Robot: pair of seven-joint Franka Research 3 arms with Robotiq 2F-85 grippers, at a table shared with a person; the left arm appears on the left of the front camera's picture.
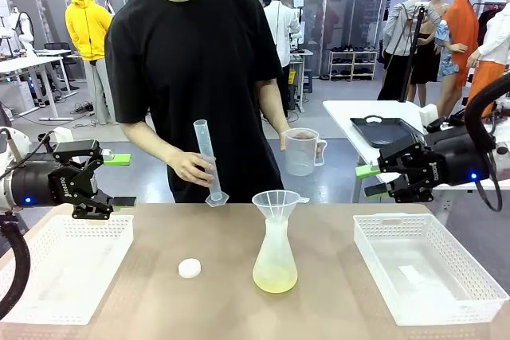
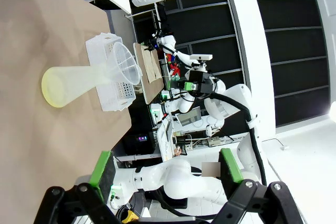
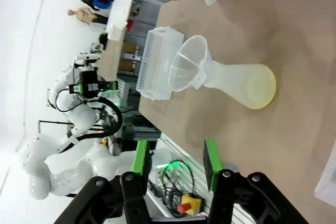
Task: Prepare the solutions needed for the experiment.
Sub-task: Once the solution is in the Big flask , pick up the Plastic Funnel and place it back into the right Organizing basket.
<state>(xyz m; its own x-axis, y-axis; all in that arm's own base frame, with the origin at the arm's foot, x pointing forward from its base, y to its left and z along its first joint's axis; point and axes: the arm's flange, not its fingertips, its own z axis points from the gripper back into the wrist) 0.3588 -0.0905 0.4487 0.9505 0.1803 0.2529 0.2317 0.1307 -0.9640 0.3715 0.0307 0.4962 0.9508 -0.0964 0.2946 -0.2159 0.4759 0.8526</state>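
Observation:
The solutions show as pale yellow-green liquid [image 1: 275,279] in the bottom of a translucent conical flask [image 1: 275,248] with a funnel [image 1: 276,203] in its neck, at the table's middle. The liquid [image 2: 52,87] and the flask [image 3: 241,85] lie sideways in the wrist views. Behind the flask, the person holds a graduated cylinder [image 1: 209,161] in one hand and a clear beaker [image 1: 301,151] in the other. My left gripper [image 1: 119,181] hovers wide open above the left basket, with nothing between its pads [image 2: 102,174]. Above the right basket my right gripper [image 1: 370,181] stands partly open and holds nothing.
A white basket [image 1: 48,276] sits at the table's left and another white basket [image 1: 446,308] at its right. A small white round cap [image 1: 190,268] lies left of the flask. A second table with a black tray [image 1: 382,130] stands behind on the right.

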